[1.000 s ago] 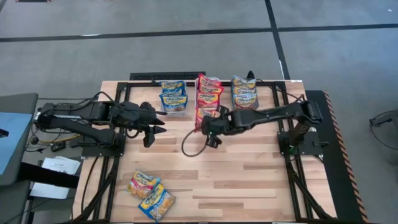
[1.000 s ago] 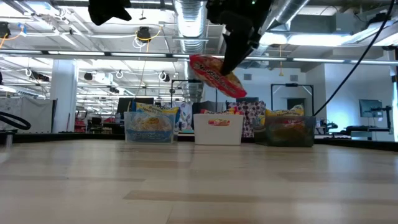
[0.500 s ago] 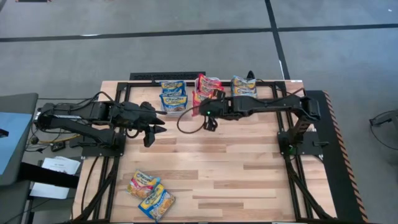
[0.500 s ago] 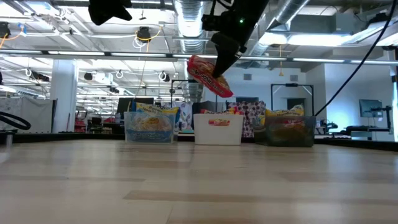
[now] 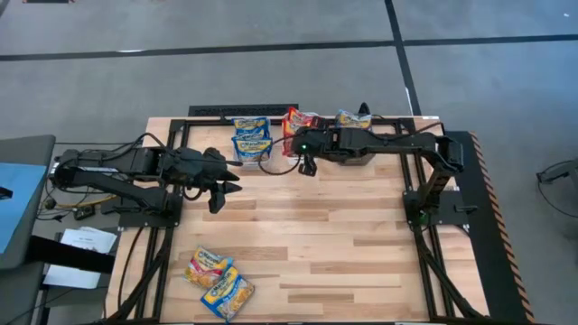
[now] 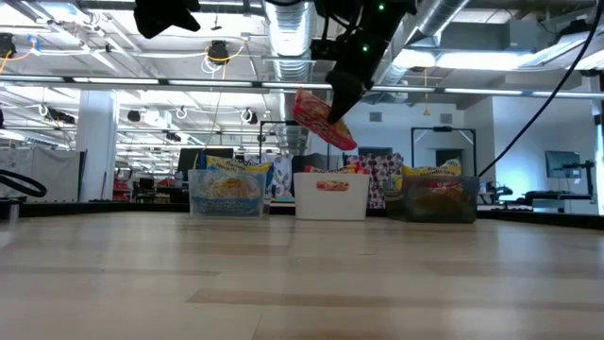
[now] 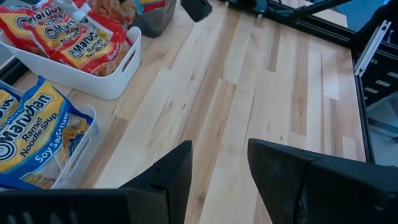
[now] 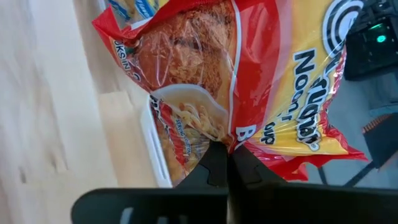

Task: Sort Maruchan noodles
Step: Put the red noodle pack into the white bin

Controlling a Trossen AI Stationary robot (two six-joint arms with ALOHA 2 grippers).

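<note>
A red-and-yellow Maruchan packet (image 6: 324,121) hangs in the air over the white bin (image 6: 331,198), with my right gripper (image 6: 342,90) shut on it. The white bin (image 5: 300,120) holds red packets. The clear bin (image 5: 252,143) beside it holds blue-and-yellow ones, and the dark bin (image 5: 354,126) holds more. Two loose packets (image 5: 219,282) lie flat on the table near its front left. My left gripper (image 5: 226,188) hovers open at the left, above bare wood, its fingers (image 7: 180,171) apart with nothing between them. My right gripper pinches the red packet at the middle of one wrapper edge (image 8: 229,142) between its two shut fingers (image 8: 214,165). The fingers slant down toward the left. The packet hangs tilted below them, clear of the table and of the bins.
The three bins stand in a row along the table's far edge. The black frame rail (image 5: 244,111) runs behind them. The wooden tabletop (image 5: 343,244) shows bare planks between the bins and the two loose packets.
My right gripper has swung toward the table's far edge with the red packet and rolled a little. It has come from the table's middle to above the white bin. The packet stays lifted and tilted below the fingers.
</note>
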